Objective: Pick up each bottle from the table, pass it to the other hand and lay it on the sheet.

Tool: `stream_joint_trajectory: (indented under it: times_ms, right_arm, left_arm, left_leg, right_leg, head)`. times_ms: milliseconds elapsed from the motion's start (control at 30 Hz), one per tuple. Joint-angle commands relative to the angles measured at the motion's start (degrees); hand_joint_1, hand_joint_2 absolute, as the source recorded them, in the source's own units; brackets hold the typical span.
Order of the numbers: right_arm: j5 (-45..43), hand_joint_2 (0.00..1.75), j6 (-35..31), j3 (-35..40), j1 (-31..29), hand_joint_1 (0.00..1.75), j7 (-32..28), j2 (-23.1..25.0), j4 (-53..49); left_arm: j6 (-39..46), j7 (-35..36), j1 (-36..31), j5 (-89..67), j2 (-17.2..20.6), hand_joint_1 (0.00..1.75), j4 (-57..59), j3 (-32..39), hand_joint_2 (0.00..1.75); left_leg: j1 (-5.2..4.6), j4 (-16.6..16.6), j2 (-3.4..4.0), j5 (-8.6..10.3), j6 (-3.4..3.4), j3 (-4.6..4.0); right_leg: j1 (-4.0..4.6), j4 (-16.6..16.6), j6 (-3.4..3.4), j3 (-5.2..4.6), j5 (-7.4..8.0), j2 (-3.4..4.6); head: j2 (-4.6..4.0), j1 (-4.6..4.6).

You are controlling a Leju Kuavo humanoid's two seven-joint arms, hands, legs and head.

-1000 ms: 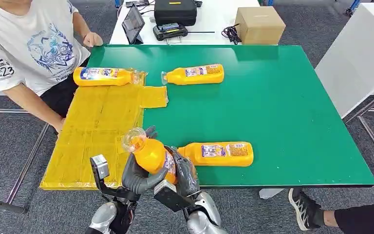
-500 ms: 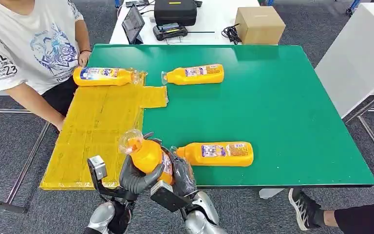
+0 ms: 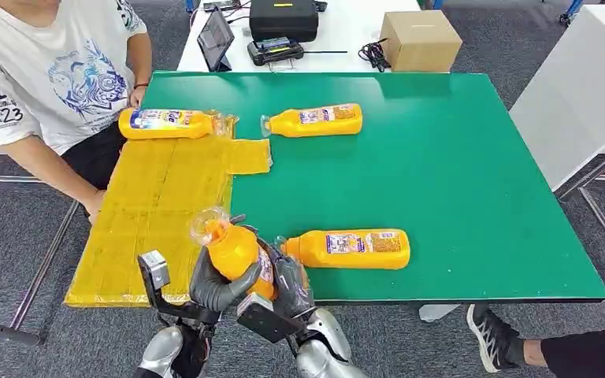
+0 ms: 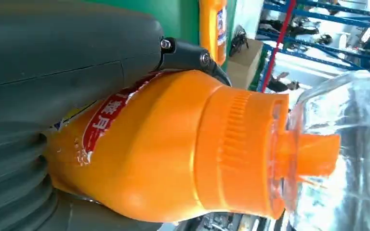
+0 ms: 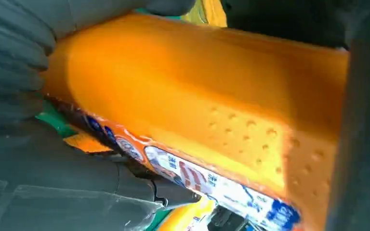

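Table (image 3: 457,173): a large green tabletop filling the centre and right of the head view.
Sheet (image 3: 157,213): a yellow sheet lying over the table's left part, from upper left down to the lower left edge, with a small flap reaching right near the top.
Person (image 3: 39,71): seated at the upper left of the head view in a white printed T-shirt, one forearm resting beside the sheet's left edge.
Cardboard box (image 3: 421,39): a brown box on a white table at the top of the frame, beyond the green table.
Bottle on the sheet (image 3: 169,124): an orange bottle lying flat at the sheet's top end, upper left, clear cap pointing right.
Upper bottle (image 3: 313,120): lying flat on the green just right of the sheet's flap, upper centre, cap pointing left.
Lower bottle (image 3: 350,249): lying flat near the table's front edge, lower centre, cap pointing left, just beside the right hand.
Held bottle (image 3: 232,250): orange with a clear cap, tilted with the cap up and to the left, at the lower centre-left of the frame, over the table's front edge beside the sheet's right edge.
Left hand (image 3: 214,285): fingers wrapped around the held bottle's body from the left and below.
Right hand (image 3: 291,285): fingers opening to release the same bottle's lower end from the right.
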Motion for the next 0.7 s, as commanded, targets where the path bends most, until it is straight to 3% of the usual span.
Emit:
stream_joint_trajectory:
  times_ms: [33, 167, 700]
  right_arm:
    - [-3.6, 0.0, -2.1, -0.7, 3.7, 0.0, 0.3, -2.2, -16.2]
    - [-6.1, 0.0, -1.6, -1.2, 5.7, 0.0, 0.4, -4.3, -26.3]
    - [-6.4, 0.0, -1.5, -1.1, 5.8, 0.0, 0.2, -4.2, -25.9]
  left_arm:
    - [6.0, -1.5, -2.8, -3.2, 1.1, 1.75, -4.0, 2.9, 1.75]
    - [9.1, -2.7, -4.2, -5.0, 1.5, 1.75, -5.1, 5.3, 1.75]
    - [9.6, -3.0, -4.1, -5.3, 1.3, 1.75, -5.0, 5.3, 1.75]
  left_leg:
    - [0.05, 0.0, 0.03, -0.08, -0.07, 0.08]
    - [0.07, 0.1, -0.03, -0.11, -0.09, 0.17]
    - [0.09, 0.0, 0.05, -0.15, -0.11, 0.4]
  right_leg:
    - [0.05, 0.0, -0.08, 0.08, -0.08, -0.01]
    - [0.08, 0.0, -0.12, 0.19, -0.12, -0.07]
    - [0.1, -0.1, -0.14, 0.4, -0.13, 0.01]
  head:
    - [0.0, 0.0]
    - [0.0, -0.02]
    - [0.0, -0.02]
